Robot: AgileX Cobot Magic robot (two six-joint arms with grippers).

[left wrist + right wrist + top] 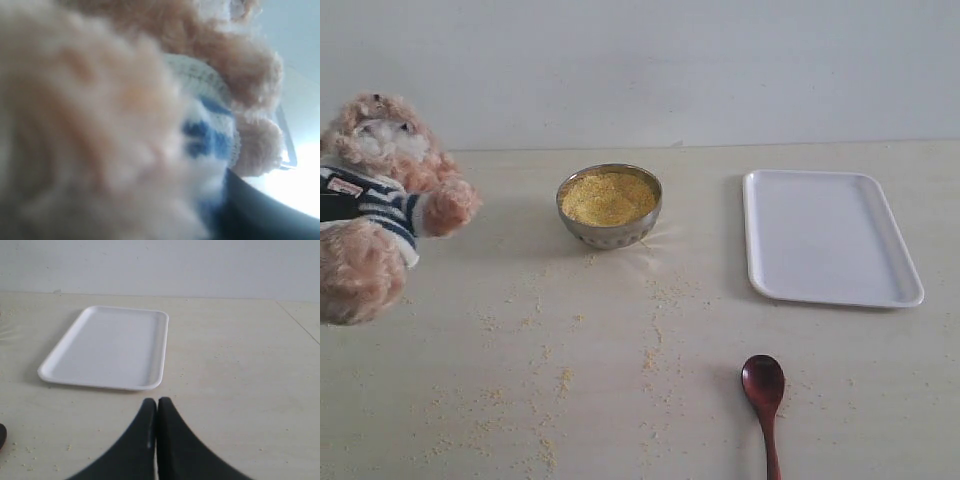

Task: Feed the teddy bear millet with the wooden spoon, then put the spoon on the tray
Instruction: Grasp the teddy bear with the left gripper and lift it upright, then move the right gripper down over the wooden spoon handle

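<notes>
Dark reddish-brown wooden spoon (764, 395) lies on the table apart from the white rectangular tray (830, 237), handle pointing away from it, closest to the right arm's jaws, shut tight on nothing (left jaws closed on fluffy tan teddy bear (125, 125)).

The bear (375, 200) fills the left edge of the table (880, 380), one paw reaching toward the bowl (609, 205), with a bare gap between paw and bowl. Bowl and tray (830, 237) stand well apart, leaving an open lane up the middle. The spoon (764, 395) lies alone near the front edge, with bare table on both sides. Only loose millet (565, 378) lies farther left. In the left wrist view fur crowds the lens, so clearance there seems nil. Ahead of the right gripper (157, 410), jaws together, the table is bare up to the tray.
</notes>
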